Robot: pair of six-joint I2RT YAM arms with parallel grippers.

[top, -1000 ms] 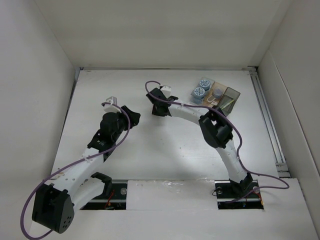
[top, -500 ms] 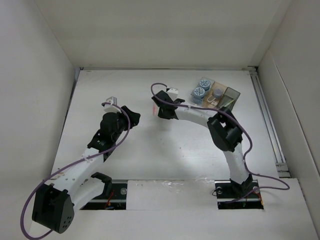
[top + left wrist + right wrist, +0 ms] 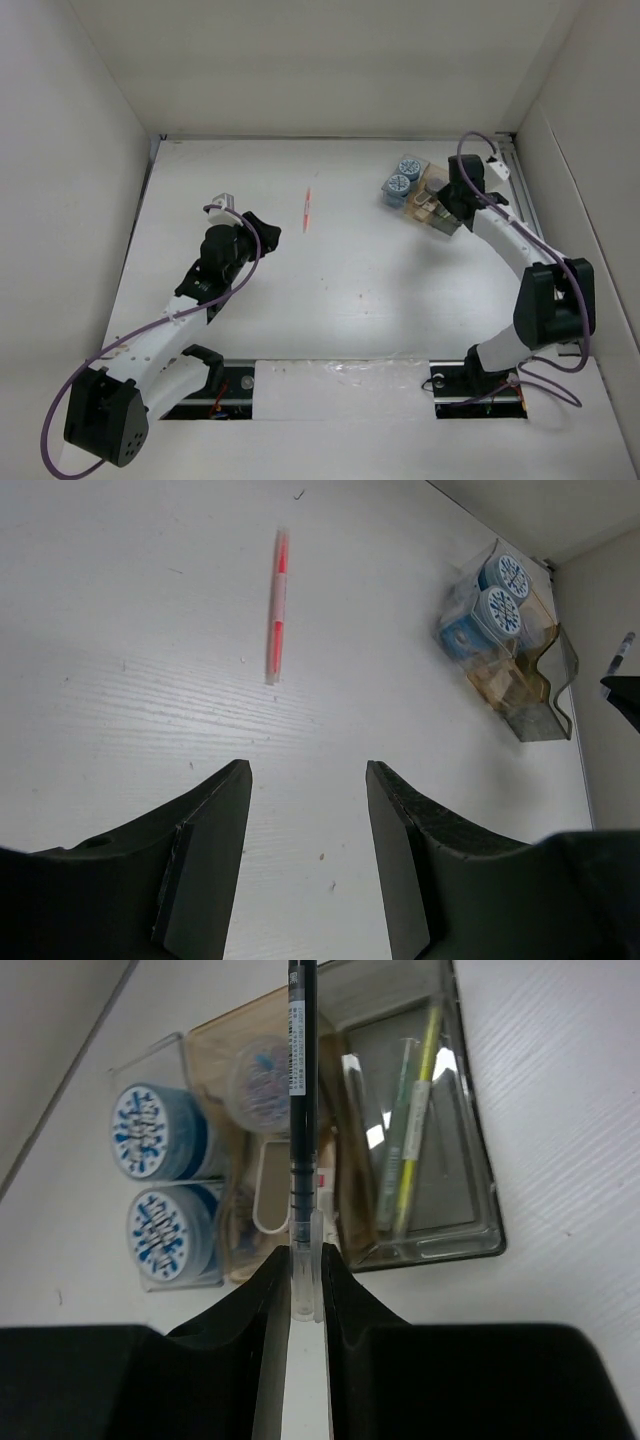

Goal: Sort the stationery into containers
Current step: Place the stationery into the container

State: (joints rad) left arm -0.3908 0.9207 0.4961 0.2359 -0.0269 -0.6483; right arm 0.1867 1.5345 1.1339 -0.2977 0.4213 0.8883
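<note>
**A:** What has changed in the last second?

**B:** The right gripper [image 3: 305, 1285] has left the middle of the surface [image 3: 350, 290], where it was a second ago, and now hangs over the tray [image 3: 487, 1222] at the far right. Its jaws are clamped on a slim dark stick [image 3: 299, 1080] that points out over the compartments.

**A:** And the spot it came from?

**B:** A red stick [image 3: 307, 209] now shows there, lying flat on its own, well apart from the tray. The arm covered it before. The left gripper [image 3: 308, 780] has not moved. Its jaws stand apart, holding nothing, and face that red stick from nearby.

**A:** What does that mean for the sorting?

**B:** I judge the dark stick is about to be dropped. From the right wrist it lines up near the wall between the tan compartment and the dark one [image 3: 440, 1190], where a yellow stick [image 3: 415, 1130] already lies. How high it hangs I cannot tell. Two patterned discs [image 3: 150, 1130] fill the pale blue side, and a pale clip [image 3: 268, 1195] sits in the tan part. The red stick looks like the only loose piece left.

**A:** Any writing?

**B:** There is fine white print along the dark stick's barrel, too small to read. The discs carry a blue pattern but no words. I see no brand anywhere.
</note>
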